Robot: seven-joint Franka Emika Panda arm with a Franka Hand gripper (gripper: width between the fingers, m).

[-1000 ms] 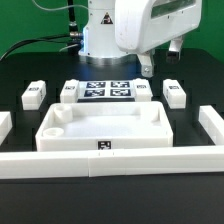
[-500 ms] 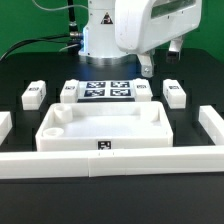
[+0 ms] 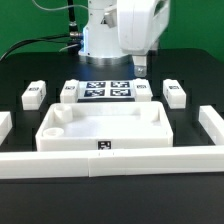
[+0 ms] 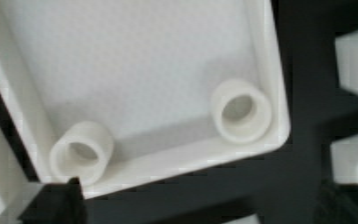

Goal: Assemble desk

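The white tray-like desk top (image 3: 105,128) lies in the middle of the table, with round sockets in its corners. In the wrist view the desk top (image 4: 140,70) shows two sockets. Two white tagged legs lie at the exterior view's left (image 3: 34,94) (image 3: 70,91), and two at its right (image 3: 143,91) (image 3: 174,93). My gripper (image 3: 140,68) hangs above the inner right leg, behind the desk top. In the wrist view the gripper (image 4: 197,205) is open and empty, with a dark fingertip (image 4: 55,200) near a corner socket (image 4: 83,152).
The marker board (image 3: 107,92) lies between the inner legs, behind the desk top. A long low white border wall (image 3: 110,162) runs along the front, with short wall pieces at the left (image 3: 4,124) and right (image 3: 211,124). The arm's base (image 3: 100,40) stands at the back.
The arm's wrist has swung toward the exterior view's left and turned. The gripper has shifted slightly left above the inner right leg. The parts have not moved.
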